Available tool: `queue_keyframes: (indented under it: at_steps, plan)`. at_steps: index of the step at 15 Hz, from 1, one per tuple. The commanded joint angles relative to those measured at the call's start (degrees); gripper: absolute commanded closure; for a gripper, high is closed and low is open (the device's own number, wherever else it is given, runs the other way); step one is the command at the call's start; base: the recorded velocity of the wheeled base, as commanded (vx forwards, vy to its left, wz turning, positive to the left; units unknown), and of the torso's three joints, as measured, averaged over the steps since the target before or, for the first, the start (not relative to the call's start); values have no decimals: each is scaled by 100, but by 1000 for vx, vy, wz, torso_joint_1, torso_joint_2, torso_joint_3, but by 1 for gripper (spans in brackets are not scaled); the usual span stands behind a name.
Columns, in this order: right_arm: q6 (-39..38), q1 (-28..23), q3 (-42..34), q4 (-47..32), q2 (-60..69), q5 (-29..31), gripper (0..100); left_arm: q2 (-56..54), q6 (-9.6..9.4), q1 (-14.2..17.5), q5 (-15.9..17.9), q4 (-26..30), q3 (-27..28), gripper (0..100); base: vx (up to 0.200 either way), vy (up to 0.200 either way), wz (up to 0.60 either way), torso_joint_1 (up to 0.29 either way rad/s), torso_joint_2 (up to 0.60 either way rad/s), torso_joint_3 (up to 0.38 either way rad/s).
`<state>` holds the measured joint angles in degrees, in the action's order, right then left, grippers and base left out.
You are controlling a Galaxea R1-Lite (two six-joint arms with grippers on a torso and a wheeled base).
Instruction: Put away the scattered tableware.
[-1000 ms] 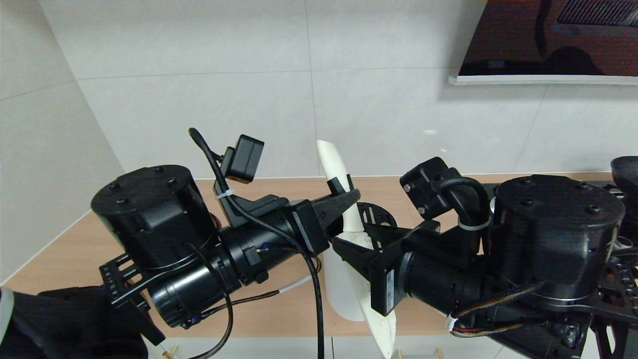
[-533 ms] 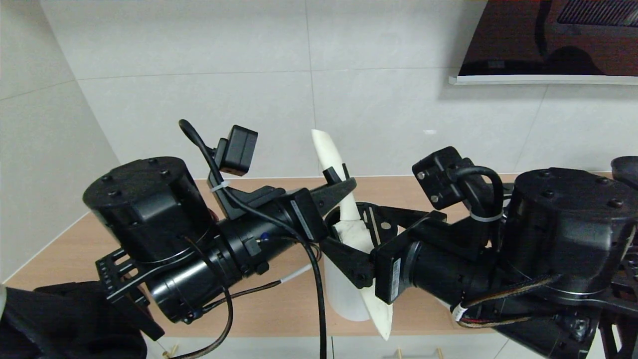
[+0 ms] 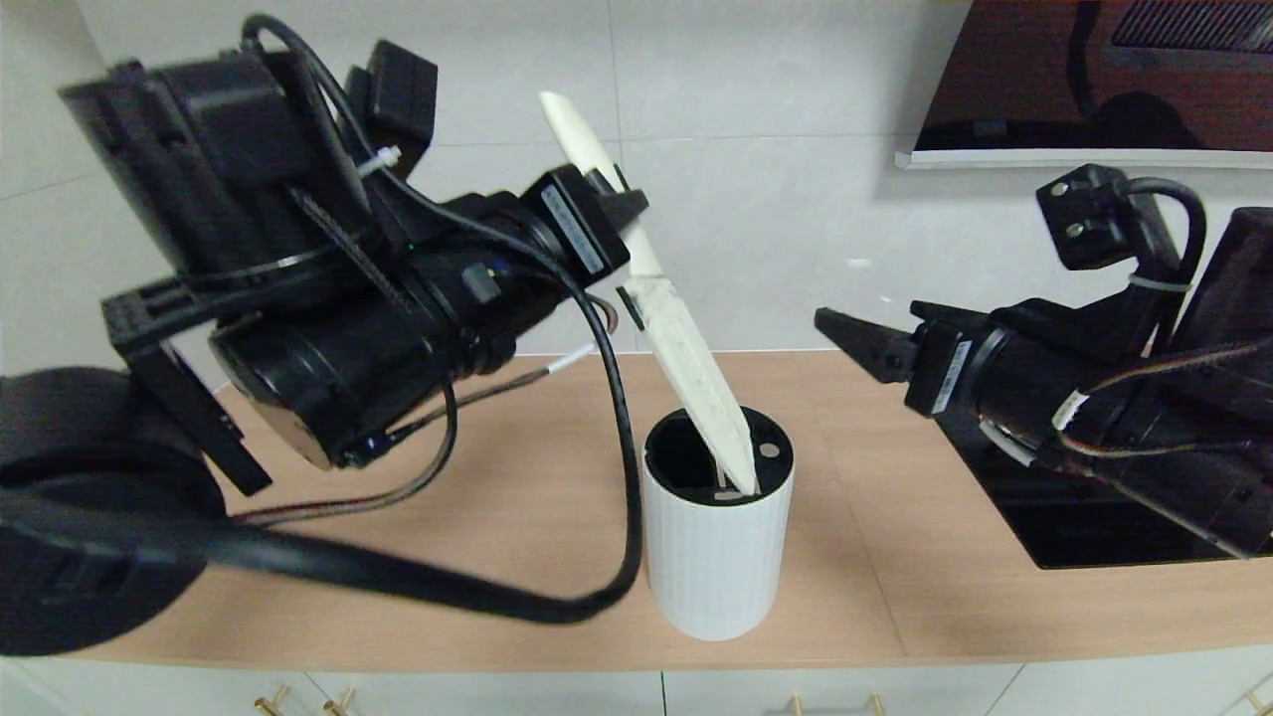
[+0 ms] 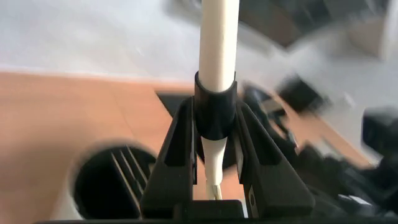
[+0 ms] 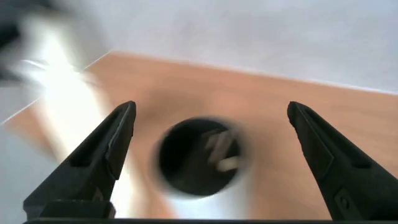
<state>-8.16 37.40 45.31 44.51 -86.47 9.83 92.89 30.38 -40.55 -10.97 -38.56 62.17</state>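
White-bladed knife with cream handle [image 3: 686, 348] tilts tip-down above the white ribbed cylindrical holder [image 3: 711, 567] on the wooden counter [image 3: 875, 557]. Left gripper [image 3: 627, 257] clamps it around the middle of the handle. Right gripper [image 5: 210, 115] is spread wide, well apart; wrist views blurred.

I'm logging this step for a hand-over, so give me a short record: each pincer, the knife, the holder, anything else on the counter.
left pincer: shut on the white knife, raised above the holder
white knife: tilted, handle up, blade tip outside the holder's opening
holder: white ribbed cylinder, upright on the wooden counter
right pincer: open, empty, apart to the holder's right
other: black cooktop at the counter's right
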Motion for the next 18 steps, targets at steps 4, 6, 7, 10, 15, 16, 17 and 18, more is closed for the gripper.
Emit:
queue_keyframes:
  at_steps: [4, 6, 7, 10, 15, 16, 17, 18]
  plan:
    - [7, -268, 13, -12, 25, -7, 0, -140, -1368, -401, -1636, -46, 269, 100, 0, 0, 0, 0, 0, 0]
    - [7, -268, 13, -12, -10, -7, 0, 1, -1930, -744, -2251, -486, 146, 100, 0, 0, 0, 0, 0, 0]
    - [7, -268, 13, -12, -2, -7, 0, 229, -2511, -850, -2647, -908, -3, 100, 0, 0, 0, 0, 0, 0]
    - [16, -268, 4, -12, -19, -7, 0, 1020, -3565, -911, -2876, -2578, -232, 100, 0, 0, 0, 0, 0, 0]
    - [16, -268, -5, -12, -72, -7, 0, 1346, -3565, -999, -2884, -2701, -232, 100, 0, 0, 0, 0, 0, 0]
    - [16, -268, -5, -12, -63, -7, 0, 1372, -3565, -999, -2884, -2710, -223, 100, 0, 0, 0, 0, 0, 0]
    - [16, -268, -22, -12, -63, -7, 0, 1451, -3556, -999, -2884, -2710, -223, 100, 0, 0, 0, 0, 0, 0]
    - [16, -268, -22, -12, -63, -7, 0, 1477, -3556, -999, -2884, -2710, -214, 100, 0, 0, 0, 0, 0, 0]
